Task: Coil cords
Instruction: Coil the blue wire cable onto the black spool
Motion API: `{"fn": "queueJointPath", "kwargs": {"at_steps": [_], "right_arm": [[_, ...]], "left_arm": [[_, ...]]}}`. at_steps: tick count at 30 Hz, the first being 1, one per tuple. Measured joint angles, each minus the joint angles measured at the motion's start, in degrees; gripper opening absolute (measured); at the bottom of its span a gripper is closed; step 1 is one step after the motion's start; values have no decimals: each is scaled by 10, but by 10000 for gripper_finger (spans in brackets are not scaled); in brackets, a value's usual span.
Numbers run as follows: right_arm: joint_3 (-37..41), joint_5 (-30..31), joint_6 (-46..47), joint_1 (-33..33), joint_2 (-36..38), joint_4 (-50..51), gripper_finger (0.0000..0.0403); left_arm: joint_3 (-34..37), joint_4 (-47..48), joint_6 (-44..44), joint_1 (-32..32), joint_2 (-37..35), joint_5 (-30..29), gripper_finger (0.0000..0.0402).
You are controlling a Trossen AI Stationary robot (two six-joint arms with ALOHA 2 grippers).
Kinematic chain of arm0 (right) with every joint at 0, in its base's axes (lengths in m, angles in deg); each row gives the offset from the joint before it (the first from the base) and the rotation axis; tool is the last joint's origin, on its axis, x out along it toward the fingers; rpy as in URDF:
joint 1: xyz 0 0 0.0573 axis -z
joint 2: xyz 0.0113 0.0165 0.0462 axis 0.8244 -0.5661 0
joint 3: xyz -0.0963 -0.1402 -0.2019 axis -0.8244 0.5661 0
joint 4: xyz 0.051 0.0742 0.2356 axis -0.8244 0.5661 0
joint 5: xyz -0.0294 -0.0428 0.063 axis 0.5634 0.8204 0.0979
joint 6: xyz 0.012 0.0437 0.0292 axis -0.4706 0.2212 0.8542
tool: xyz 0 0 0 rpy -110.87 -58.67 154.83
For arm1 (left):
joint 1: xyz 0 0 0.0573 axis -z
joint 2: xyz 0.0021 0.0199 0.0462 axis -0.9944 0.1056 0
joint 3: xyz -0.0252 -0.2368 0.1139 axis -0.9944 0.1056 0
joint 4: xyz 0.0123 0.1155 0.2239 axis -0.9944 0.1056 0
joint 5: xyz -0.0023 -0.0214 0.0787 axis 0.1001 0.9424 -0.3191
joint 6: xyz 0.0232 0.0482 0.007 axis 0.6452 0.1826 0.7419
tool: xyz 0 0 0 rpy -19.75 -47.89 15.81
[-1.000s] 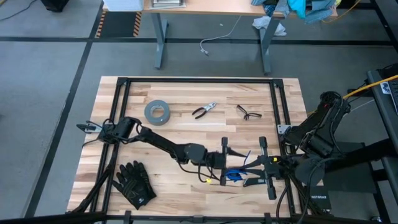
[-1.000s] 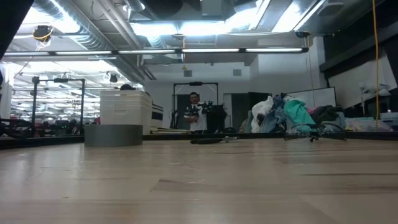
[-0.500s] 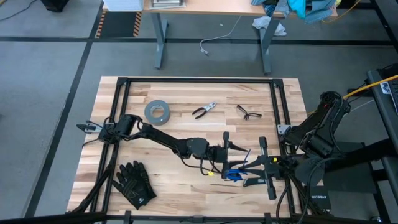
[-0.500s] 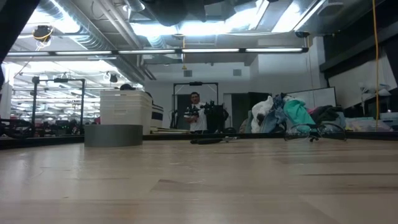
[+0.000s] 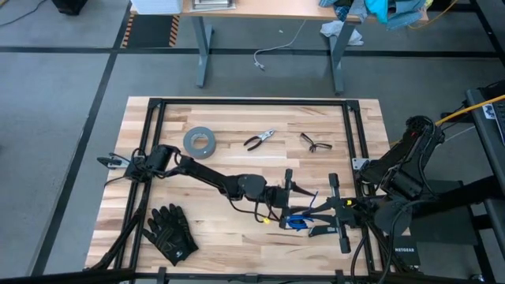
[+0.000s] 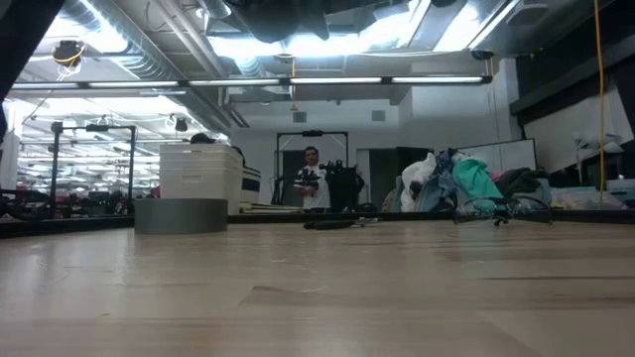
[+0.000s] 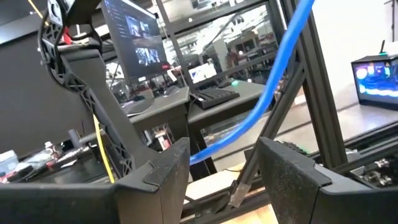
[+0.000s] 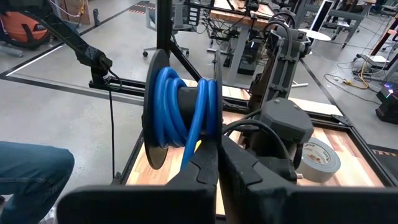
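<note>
Near the front edge of the table (image 5: 237,110), right of centre, the two grippers met over the cords (image 5: 298,222). The left gripper (image 5: 289,196) reached in from the left, its arm stretched well above the boards. The right gripper (image 5: 317,220) came in from the table's right side. Between them lay the blue cords on a black spool, held well above the wood.

In the right wrist view the blue cords (image 8: 180,111) sat wound on a dark spool, one strand hanging down beside the right gripper (image 8: 217,155), whose fingers were clenched together on the spool's rim. In the left wrist view a single blue strand (image 7: 261,106) ran slantwise behind the left gripper (image 7: 221,168); its fingers stood apart, released, with nothing between them.

Farther back on the table lay a grey tape roll (image 5: 200,141), pliers (image 5: 259,140) and safety glasses (image 5: 315,143), all well apart from the grippers. Black gloves (image 5: 170,232) lay at the front left corner. The tape roll (image 8: 319,158) also showed beyond the left arm in the right wrist view.

In the low view a person (image 6: 312,178) stood in the room far beyond the table.
</note>
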Motion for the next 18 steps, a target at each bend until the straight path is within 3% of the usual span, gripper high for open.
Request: {"fn": "queueJointPath", "kwargs": {"at_steps": [9,18], "right_arm": [[0,0,-2,0,0,0,3],[0,0,-3,0,0,0,3]], "left_arm": [[0,-1,-12,-8,0,1,172],[0,-4,-6,-9,0,32,117]]}}
